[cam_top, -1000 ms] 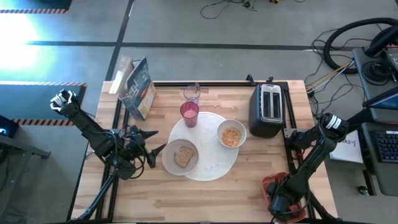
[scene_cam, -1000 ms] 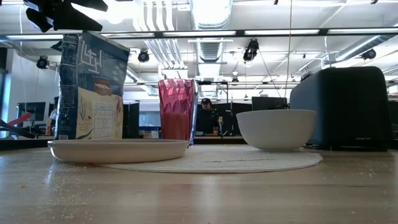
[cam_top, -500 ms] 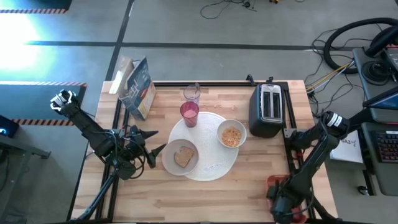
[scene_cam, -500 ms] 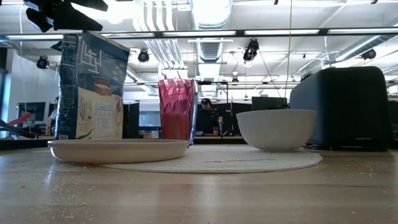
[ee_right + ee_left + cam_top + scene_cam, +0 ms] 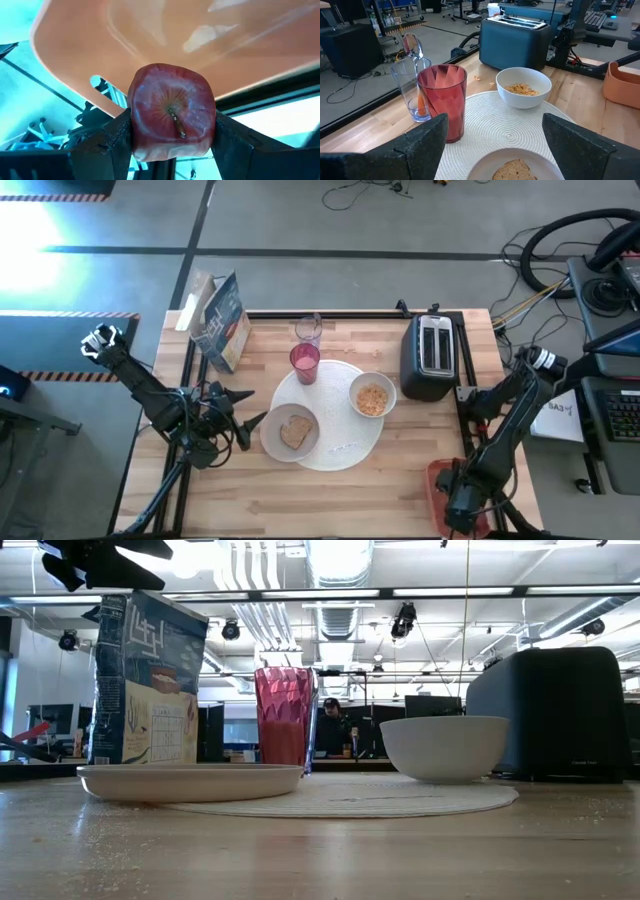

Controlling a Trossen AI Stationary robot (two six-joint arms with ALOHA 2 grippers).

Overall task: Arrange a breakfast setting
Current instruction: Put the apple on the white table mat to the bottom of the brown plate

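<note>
- shifted since the earlier frame: right gripper raised a little at the table's 5 o'clock corner; nothing else displaced.
- right gripper (image 5: 172,150) clamped on dark-red fruit (image 5: 172,112), stem end facing the wrist camera, just above the orange-red tray (image 5: 165,40).
- left gripper (image 5: 247,423) parked at 9 o'clock of the smaller pale plate (image 5: 272,438), fingers spread, holding nothing.
- step in hand, judged: fetching the fruit off the tray.
- next move, judged: carry toward 10 o'clock, to the large white round placemat (image 5: 345,448), clearing the small white bowl (image 5: 372,397) and black toaster (image 5: 428,357).
- toast slice (image 5: 295,430) already on the pale plate; pink tumbler (image 5: 305,362) at 12 o'clock of it.
</note>
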